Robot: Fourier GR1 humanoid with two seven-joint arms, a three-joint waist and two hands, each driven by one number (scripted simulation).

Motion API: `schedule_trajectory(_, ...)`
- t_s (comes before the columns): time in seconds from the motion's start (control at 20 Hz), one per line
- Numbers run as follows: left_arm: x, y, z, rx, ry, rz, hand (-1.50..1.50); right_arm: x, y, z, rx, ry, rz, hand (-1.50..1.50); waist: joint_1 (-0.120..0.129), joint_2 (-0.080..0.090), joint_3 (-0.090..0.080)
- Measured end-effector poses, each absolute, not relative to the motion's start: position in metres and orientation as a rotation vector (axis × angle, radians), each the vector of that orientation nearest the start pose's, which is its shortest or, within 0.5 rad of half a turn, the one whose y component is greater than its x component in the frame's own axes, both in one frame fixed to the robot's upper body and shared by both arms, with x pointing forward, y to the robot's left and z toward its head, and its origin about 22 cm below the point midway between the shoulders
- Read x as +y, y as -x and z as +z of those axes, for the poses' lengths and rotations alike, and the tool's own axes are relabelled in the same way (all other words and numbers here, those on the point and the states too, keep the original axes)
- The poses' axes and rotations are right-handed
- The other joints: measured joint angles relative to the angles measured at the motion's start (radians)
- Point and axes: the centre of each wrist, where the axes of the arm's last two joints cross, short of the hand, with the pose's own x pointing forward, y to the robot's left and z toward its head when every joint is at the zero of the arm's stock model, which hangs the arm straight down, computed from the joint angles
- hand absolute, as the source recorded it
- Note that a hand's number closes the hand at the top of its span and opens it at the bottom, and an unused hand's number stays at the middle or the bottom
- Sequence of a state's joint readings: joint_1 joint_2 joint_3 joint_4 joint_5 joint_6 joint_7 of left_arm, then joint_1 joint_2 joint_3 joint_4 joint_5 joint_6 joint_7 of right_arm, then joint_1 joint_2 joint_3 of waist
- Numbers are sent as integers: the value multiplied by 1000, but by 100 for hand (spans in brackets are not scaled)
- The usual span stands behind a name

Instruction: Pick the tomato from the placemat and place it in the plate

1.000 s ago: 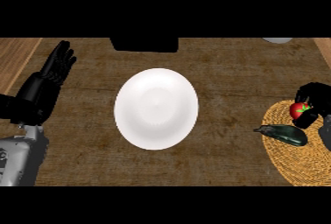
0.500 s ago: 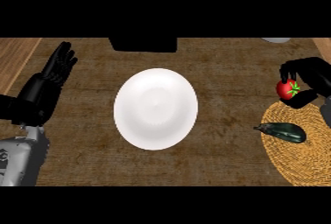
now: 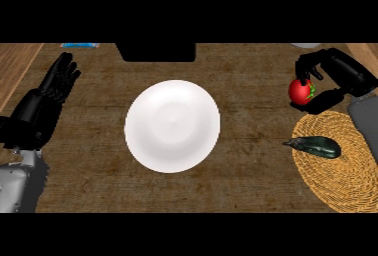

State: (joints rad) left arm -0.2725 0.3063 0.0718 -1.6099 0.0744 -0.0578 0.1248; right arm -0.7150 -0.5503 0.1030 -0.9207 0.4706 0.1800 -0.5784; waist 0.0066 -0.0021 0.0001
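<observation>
the right hand (image 3: 334,75) curls round the tomato (image 3: 300,92) above the placemat's (image 3: 336,175) far edge, right of the white plate (image 3: 173,126), while the left hand (image 3: 43,105) rests open at the worktop's (image 3: 244,65) left edge.

plate (image 3: 173,125): we see it in the middle of the counter (image 3: 244,70), between both hands.
placemat (image 3: 339,167): we see it right of the plate, apart from it, at the right edge.
eggplant (image 3: 317,146): we see it lying on the placemat's far left part.
tomato (image 3: 300,91): we see it in the right hand (image 3: 339,67), just behind the placemat.
left hand (image 3: 44,105): we see it at the left edge, well apart from the plate.
box (image 3: 156,51): we see it behind the plate.
</observation>
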Motion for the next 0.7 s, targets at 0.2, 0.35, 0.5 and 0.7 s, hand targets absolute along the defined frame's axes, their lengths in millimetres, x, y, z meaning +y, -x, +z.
schedule_trajectory(0.2,284,-298,104,-1744,-139,-231,0,-273,-402,138,-1922,310,1221,150,-5,-1,-1)
schedule_trajectory(0.35,288,-300,106,-1745,-141,-232,0,-246,-398,146,-1940,265,1226,150,-7,-1,-1)
schedule_trajectory(0.5,288,-294,105,-1747,-138,-238,0,-212,-395,154,-1941,229,1231,150,-4,-1,-1)
schedule_trajectory(0.7,283,-297,103,-1750,-141,-240,0,-158,-390,148,-1930,159,1221,150,-2,1,-1)
